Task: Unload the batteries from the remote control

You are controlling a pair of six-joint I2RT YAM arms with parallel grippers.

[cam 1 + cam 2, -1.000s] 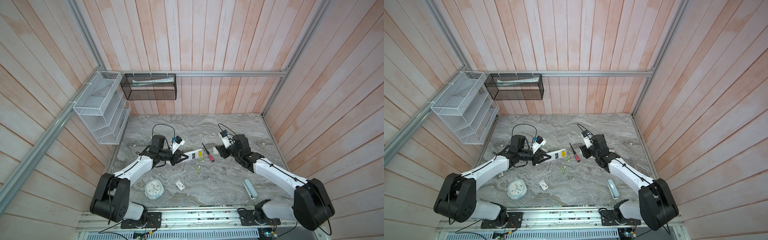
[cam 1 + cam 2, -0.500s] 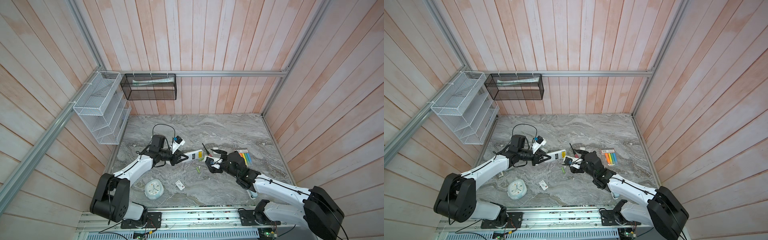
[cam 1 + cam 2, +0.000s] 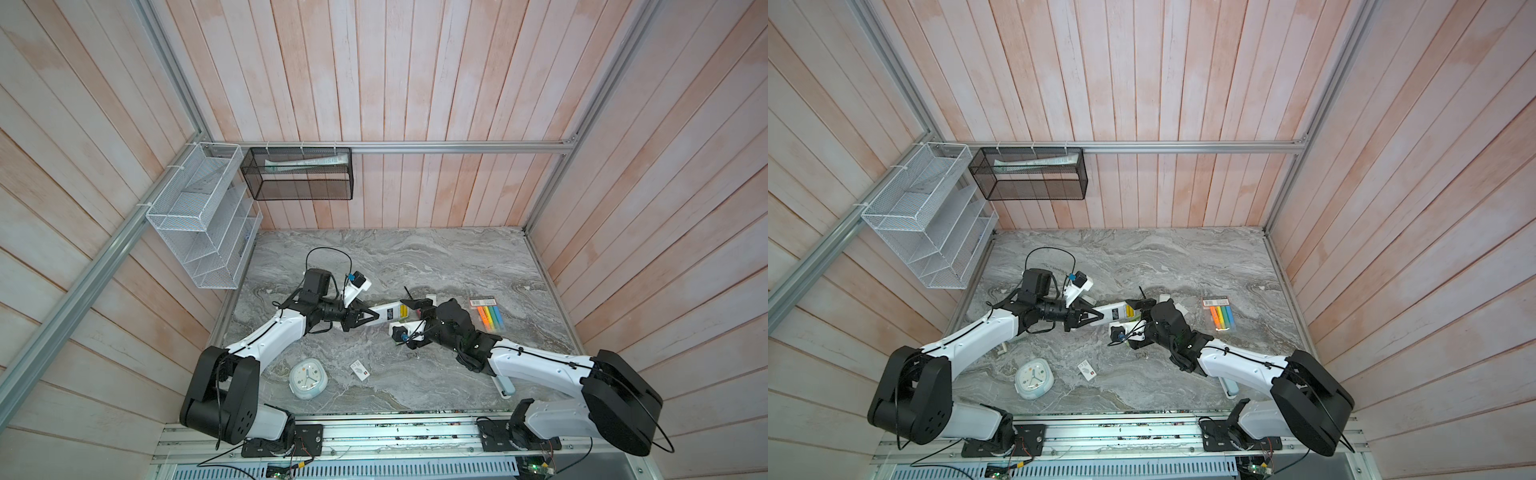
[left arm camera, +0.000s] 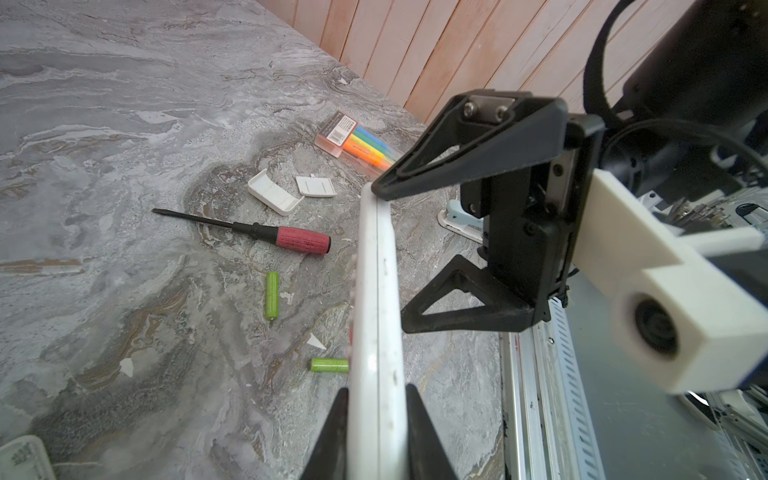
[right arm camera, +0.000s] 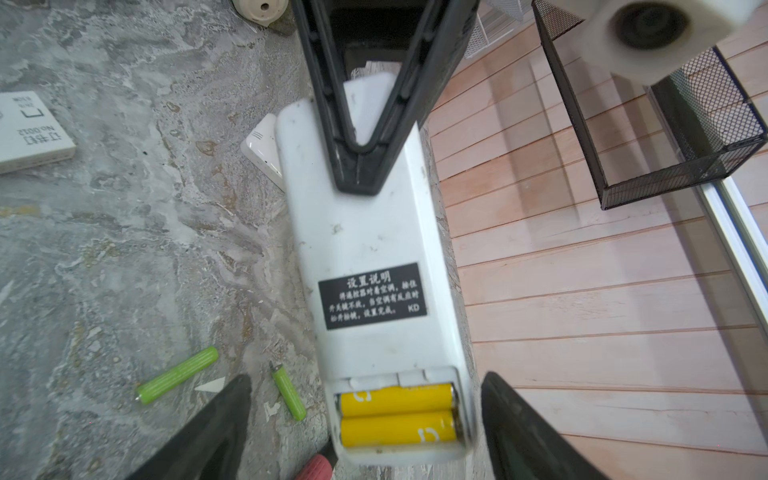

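My left gripper (image 4: 376, 399) is shut on one end of the white remote control (image 3: 388, 311) (image 3: 1115, 311) and holds it above the table. The remote's back faces the right wrist view, where its battery bay is uncovered with two yellow batteries (image 5: 397, 415) lying side by side in it. My right gripper (image 5: 365, 380) (image 3: 409, 318) is open, one finger on each side of that battery end and apart from it. Two green batteries (image 5: 178, 374) (image 5: 288, 390) lie loose on the table below, and the left wrist view shows these batteries (image 4: 272, 295) (image 4: 329, 365) too.
A red-handled screwdriver (image 4: 286, 239) lies near two white battery covers (image 4: 274, 193) (image 4: 316, 185). A highlighter pack (image 3: 488, 318) sits to the right. A small clock (image 3: 308, 378) and a card (image 3: 360, 370) lie near the front. Wire baskets (image 3: 199, 216) hang at the back left.
My right arm swung from beside the screwdriver over to the remote's battery end, and its jaws opened wide. The highlighter pack came into view. The left arm held still.
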